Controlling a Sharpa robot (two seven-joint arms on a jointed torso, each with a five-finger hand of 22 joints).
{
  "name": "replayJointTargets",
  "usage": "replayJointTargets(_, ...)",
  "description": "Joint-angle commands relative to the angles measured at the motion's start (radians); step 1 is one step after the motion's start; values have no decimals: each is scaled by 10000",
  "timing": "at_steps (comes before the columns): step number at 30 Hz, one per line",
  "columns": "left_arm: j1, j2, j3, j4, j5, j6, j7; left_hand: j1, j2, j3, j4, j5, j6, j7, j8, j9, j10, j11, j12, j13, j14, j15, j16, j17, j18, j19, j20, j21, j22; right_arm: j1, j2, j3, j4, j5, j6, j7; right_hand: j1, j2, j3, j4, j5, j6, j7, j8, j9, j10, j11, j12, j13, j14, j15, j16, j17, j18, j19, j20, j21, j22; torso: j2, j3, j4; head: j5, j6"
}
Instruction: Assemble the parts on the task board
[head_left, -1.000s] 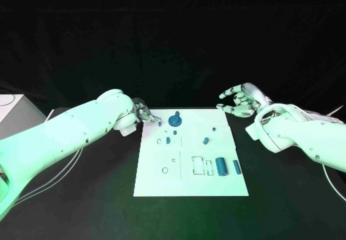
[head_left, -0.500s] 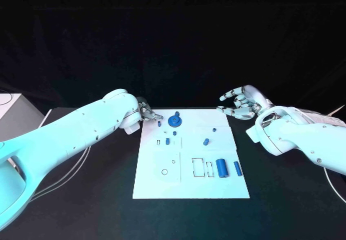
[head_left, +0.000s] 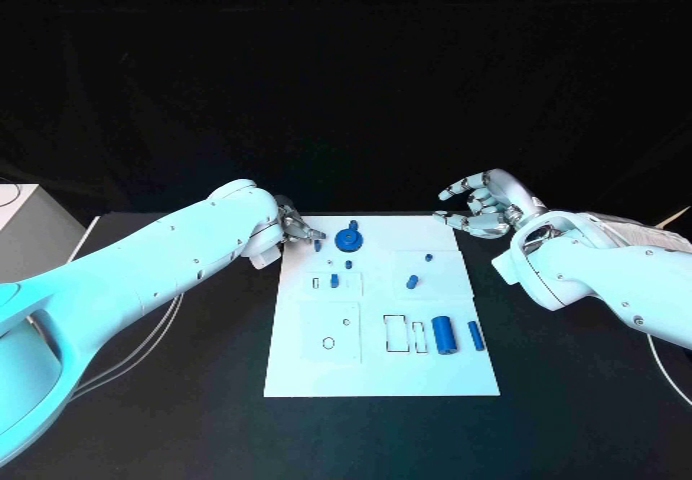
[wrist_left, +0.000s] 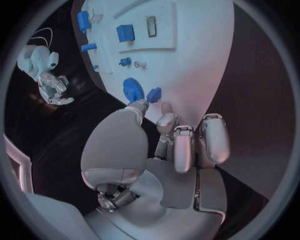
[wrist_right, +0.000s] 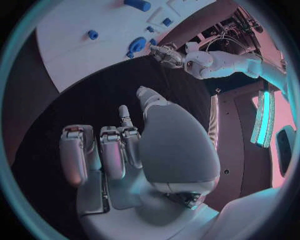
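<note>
The white task board (head_left: 382, 350) lies mid-table. At its far left end stands a blue round part (head_left: 349, 241) with a small blue piece (wrist_left: 154, 94) beside it. My left hand (head_left: 299, 228) hovers at that corner, its thumb and a finger a little apart, just short of the small piece, holding nothing. A thick blue cylinder (head_left: 443, 334) and a slim one (head_left: 475, 335) lie near the right edge, and small blue parts (head_left: 411, 282) sit mid-board. My right hand (head_left: 485, 205) floats off the far right corner, fingers curved and apart, with nothing in it.
A white box (head_left: 26, 225) stands at the table's left edge. Black table top (head_left: 577, 400) surrounds the board on every side. Outlined slots (head_left: 394, 332) mark the board near the cylinders.
The whole picture has shifted a little, so the camera moved. My left hand has moved lower, but no part has visibly moved on the board.
</note>
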Motion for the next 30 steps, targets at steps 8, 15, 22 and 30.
replayJointTargets(8, 19, 12, 0, 98, 61, 306, 91, -41, 46, -19, -17, 37, 98, 17, 30, -16, 10, 19, 67, 62, 1012, 66, 66, 2491, 86, 43, 93, -2, 73, 6, 22, 7, -11, -130, -4, 41, -87, -27, 0, 30, 36, -39, 3, 41, 15, 358, -35, -34, 2044, 995, -48, -32, 2453, 84, 681, -47, -15, 1932, -3, 3, 4, -1, -24)
replayJointTargets(15, 19, -13, -1, 148, 104, 345, 76, -48, 44, -21, -14, 36, 130, 8, 52, -13, 24, 12, 87, 81, 1019, 62, 76, 2508, 81, 56, 93, 9, 97, 7, 33, 8, -28, -131, -3, 41, -87, -27, 0, 30, 36, -39, 3, 41, 15, 358, -35, -34, 2044, 995, -48, -32, 2453, 84, 681, -47, -15, 1932, 8, -7, 7, -2, -37)
replayJointTargets(22, 19, -52, -1, 234, 119, 368, 47, -60, 53, -19, -13, 36, 180, -8, 89, -4, 41, 0, 110, 98, 1028, 54, 89, 2530, 78, 68, 92, 18, 116, 7, 43, 8, -38, -136, -6, 42, -87, -27, 0, 30, 36, -39, 3, 41, 15, 358, -35, -34, 2044, 995, -48, -32, 2453, 84, 681, -47, -15, 1932, 9, -9, 3, 10, -63)
replayJointTargets(30, 19, -87, 1, 325, 166, 251, 45, -115, 57, -36, -5, 30, 211, -18, 119, 2, 58, -10, 133, 115, 1030, 45, 94, 2538, 76, 79, 88, 28, 135, 7, 61, 8, -56, -153, -22, 50, -87, -27, 0, 30, 36, -39, 3, 41, 15, 358, -35, -34, 2044, 995, -48, -32, 2453, 84, 681, -47, -15, 1932, 2, -4, 1, 12, -38)
